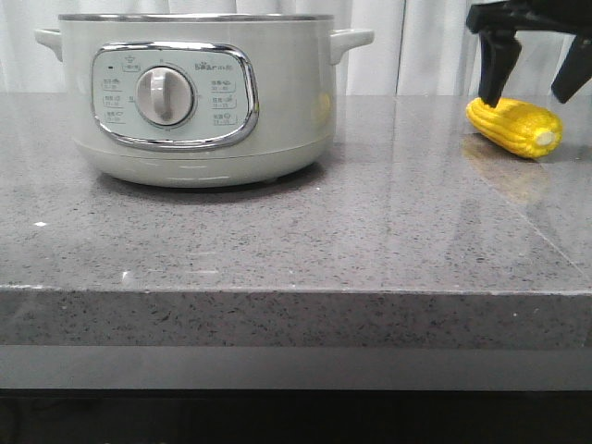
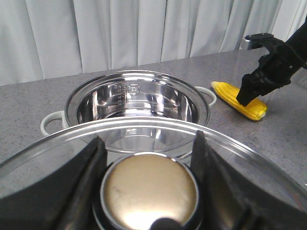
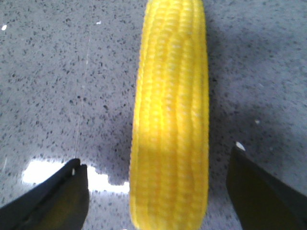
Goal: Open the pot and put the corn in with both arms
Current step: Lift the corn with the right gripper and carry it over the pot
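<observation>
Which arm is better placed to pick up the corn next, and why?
The right. Its open claw straddles the corn on the counter, while the left claw is occupied holding the glass lid by its knob above the open pot.

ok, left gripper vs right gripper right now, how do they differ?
The left gripper is shut on the knob of the glass lid, held above the open pot; the right gripper holds nothing. The left gripper's fingers clamp the knob; the right gripper's fingers are spread wide, either side of the corn, which lies on the counter. Both are black two-finger grippers.
</observation>
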You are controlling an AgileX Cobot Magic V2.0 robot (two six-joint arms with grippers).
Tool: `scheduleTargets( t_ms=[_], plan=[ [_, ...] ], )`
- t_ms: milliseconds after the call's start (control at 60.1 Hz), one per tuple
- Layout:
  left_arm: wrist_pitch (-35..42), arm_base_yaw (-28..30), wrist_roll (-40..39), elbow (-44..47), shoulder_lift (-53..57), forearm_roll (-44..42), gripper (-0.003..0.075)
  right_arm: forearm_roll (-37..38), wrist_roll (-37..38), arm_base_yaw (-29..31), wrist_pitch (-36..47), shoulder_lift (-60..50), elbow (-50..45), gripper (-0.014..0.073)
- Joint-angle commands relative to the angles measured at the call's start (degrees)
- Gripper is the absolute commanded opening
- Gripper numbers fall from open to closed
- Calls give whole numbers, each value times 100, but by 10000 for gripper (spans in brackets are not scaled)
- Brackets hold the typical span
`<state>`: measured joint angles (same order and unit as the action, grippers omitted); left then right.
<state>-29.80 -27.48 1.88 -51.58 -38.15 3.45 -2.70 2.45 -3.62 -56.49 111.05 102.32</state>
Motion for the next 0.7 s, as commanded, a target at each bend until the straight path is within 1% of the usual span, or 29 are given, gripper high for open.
scheduleTargets(
  t_ms=[0, 166, 532, 616, 649, 682],
  plan=[
    [784, -16, -34, -221, 47, 15, 155, -9, -84, 38, 146, -109, 285, 602],
    [784, -16, -34, -221, 47, 15, 155, -9, -84, 38, 170, 48, 305, 596],
    [784, -16, -34, -221, 47, 15, 155, -9, -100, 38, -11, 185, 305, 470],
    [784, -16, -34, -221, 47, 15, 155, -9, -104, 38, -25, 185, 305, 409],
    [784, -16, -34, -221, 47, 15, 155, -9, -104, 38, -25, 185, 305, 374],
    [784, -16, -34, -221, 47, 15, 155, -9, -104, 38, -25, 185, 305, 316]
  ],
)
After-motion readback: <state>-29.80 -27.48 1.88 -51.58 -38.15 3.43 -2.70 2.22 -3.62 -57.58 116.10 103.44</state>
